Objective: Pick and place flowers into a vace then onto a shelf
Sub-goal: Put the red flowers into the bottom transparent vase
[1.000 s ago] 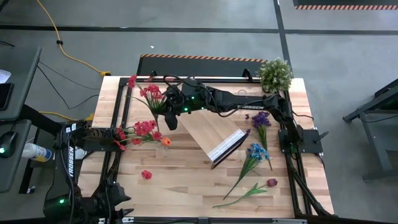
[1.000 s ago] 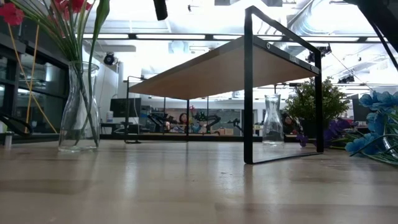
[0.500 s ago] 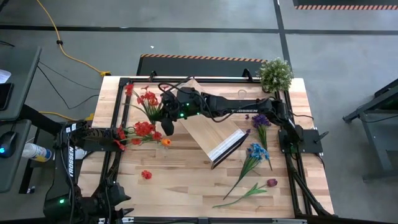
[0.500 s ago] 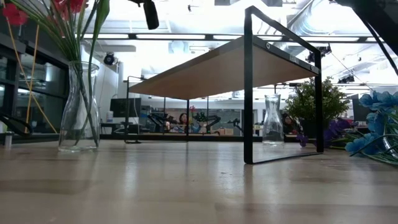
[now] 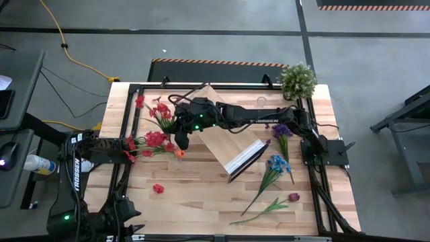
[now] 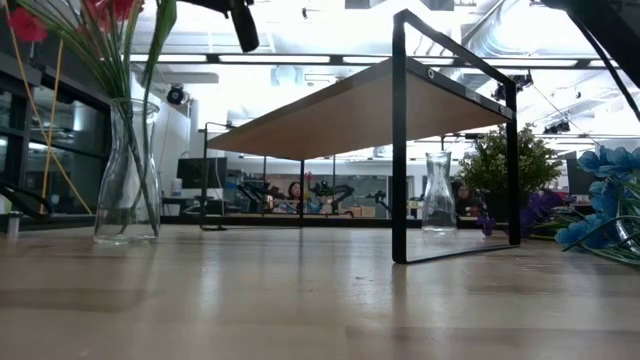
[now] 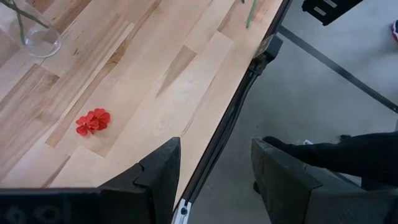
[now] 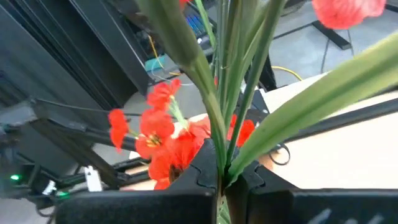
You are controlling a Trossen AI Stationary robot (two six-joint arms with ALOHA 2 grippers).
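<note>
Shelf (image 5: 228,144): taken as landmark; nothing is placed on it yet.
Right gripper (image 5: 176,122): clamped on a red flower bunch (image 5: 156,109); over the last second it has been carried from beyond the shelf's far-left corner closer to the vase (image 6: 127,172).
Implication: insertion is judged imminent.
Vase: left of the shelf, red flowers (image 5: 153,140) already inside.
Left gripper (image 7: 211,177): parted, empty, parked at the table edge.

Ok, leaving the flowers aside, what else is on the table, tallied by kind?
Glass vases: 2 (one filled, one empty)
Shelf: 1
Potted plant: 1
Total: 4
</note>
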